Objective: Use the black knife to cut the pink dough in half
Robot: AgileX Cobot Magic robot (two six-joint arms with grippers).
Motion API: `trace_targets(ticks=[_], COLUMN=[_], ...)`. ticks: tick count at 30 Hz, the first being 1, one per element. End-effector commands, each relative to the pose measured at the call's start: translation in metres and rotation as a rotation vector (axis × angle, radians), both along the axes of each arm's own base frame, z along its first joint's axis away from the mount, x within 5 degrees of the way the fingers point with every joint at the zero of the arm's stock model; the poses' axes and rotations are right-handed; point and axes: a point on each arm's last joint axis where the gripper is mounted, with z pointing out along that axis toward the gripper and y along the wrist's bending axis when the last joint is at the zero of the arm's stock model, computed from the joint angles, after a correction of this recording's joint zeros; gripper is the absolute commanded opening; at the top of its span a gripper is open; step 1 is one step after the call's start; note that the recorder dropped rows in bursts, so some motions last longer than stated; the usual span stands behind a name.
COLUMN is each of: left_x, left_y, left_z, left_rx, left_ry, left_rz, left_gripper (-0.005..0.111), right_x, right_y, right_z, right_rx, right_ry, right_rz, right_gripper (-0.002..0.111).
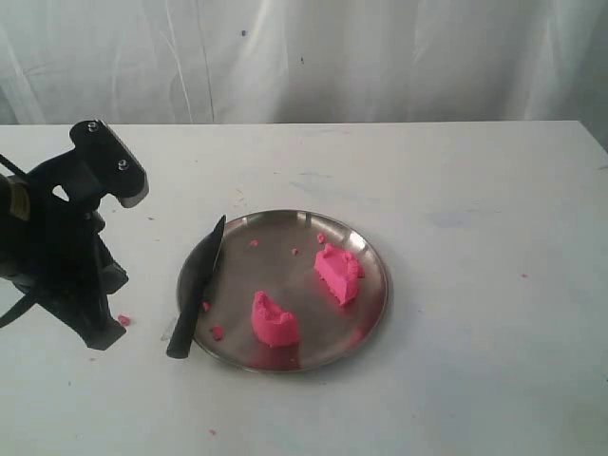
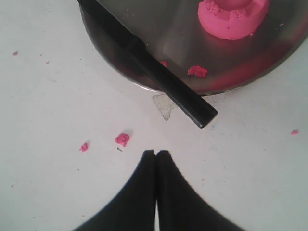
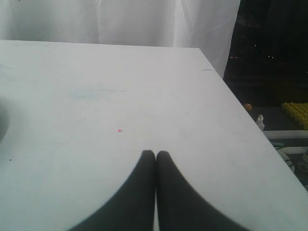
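Two pink dough chunks lie apart on the round steel plate (image 1: 370, 256): one (image 1: 274, 321) near the front, one (image 1: 338, 272) toward the right. The black knife (image 1: 196, 290) rests across the plate's left rim, handle end on the table, tip pointing to the back. In the left wrist view the knife (image 2: 159, 77) crosses the plate rim (image 2: 269, 62) beside a dough chunk (image 2: 232, 17). My left gripper (image 2: 156, 153) is shut and empty, hovering over the table short of the knife handle. The left arm (image 1: 66, 247) stands left of the plate. My right gripper (image 3: 155, 153) is shut and empty over bare table.
Tiny pink crumbs (image 2: 122, 139) dot the table near the knife handle, and more (image 1: 218, 332) lie on the plate. The table's right edge (image 3: 240, 110) drops off beside the right gripper. A white curtain (image 1: 304, 57) hangs behind.
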Motion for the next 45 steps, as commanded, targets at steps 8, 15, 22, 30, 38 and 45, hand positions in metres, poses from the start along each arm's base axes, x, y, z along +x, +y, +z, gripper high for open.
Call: trace_targets(ticks=[8,15,22,30,38,45], left_x=[0.001,-0.009,-0.056,-0.080,-0.081,-0.125], left_y=[0.006,0.074,0.118,0.120,0.118,0.111], left_z=[0.003,0.043,0.088,0.104,0.091,0.040], left_rx=[-0.017,-0.099,0.020,0.054,0.040,-0.048], left_ry=[-0.005,-0.179,-0.464,-0.576,-0.591,-0.654], left_rz=[0.036,0.333,0.481,0.477,0.465,0.459], left_gripper=[0.000,0.000,0.000,0.000,0.000,0.000], right_x=[0.000,0.000,0.000,0.000,0.000,0.000], right_y=[0.000,0.000,0.000,0.000,0.000,0.000], right_z=[-0.001,-0.001,-0.001,0.000,-0.001,0.000], right_rx=[-0.007,-0.007,-0.007,-0.007,-0.007,-0.007], right_ry=[-0.009,-0.007,-0.007,-0.010,-0.008,-0.010], right_rz=[0.000,0.000,0.000,0.000,0.000,0.000], right_gripper=[0.000,0.000,0.000,0.000,0.000,0.000])
